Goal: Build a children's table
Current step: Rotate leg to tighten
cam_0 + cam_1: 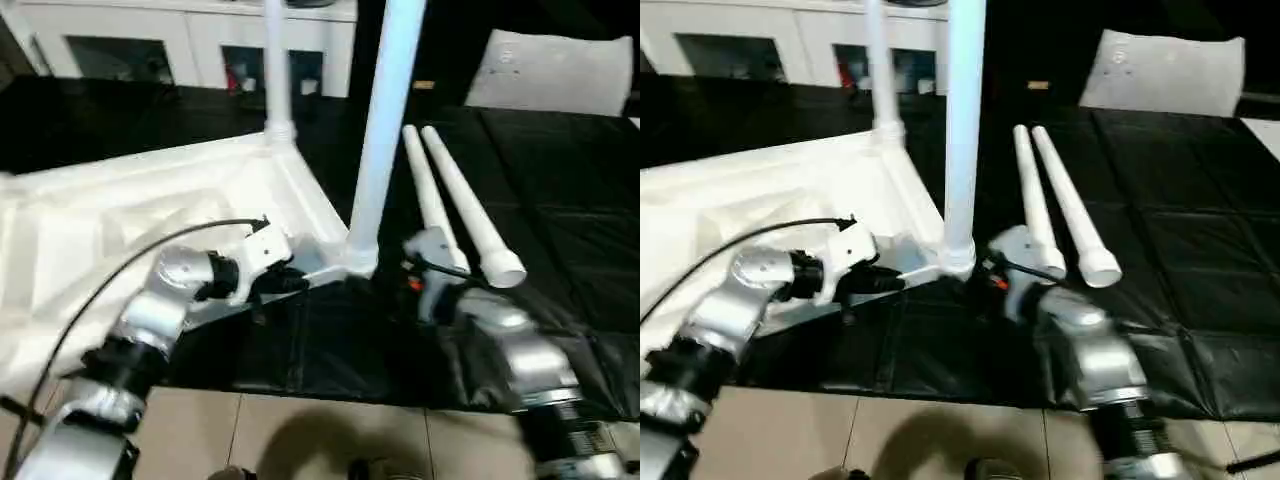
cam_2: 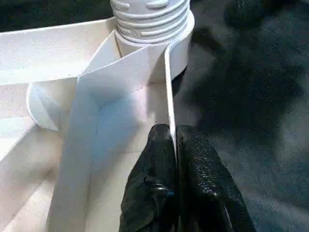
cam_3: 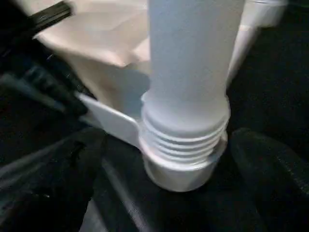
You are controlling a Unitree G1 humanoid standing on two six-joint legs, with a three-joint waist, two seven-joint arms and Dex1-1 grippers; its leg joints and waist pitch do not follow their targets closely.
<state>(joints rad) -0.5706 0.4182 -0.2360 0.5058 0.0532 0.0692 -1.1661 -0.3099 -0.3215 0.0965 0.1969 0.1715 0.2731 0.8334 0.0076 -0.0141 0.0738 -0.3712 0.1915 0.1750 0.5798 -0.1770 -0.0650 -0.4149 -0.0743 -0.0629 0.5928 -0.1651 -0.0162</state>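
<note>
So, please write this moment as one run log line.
left gripper: shut on table rim | right gripper: open around near leg | legs standing: two | loose legs: two

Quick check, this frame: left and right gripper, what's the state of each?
Left gripper: jaws shut on the table top's rim.
Right gripper: jaws open, either side of the standing leg, not gripping it.

Two upright legs (image 1: 963,130) in tabletop (image 1: 760,190)
</note>
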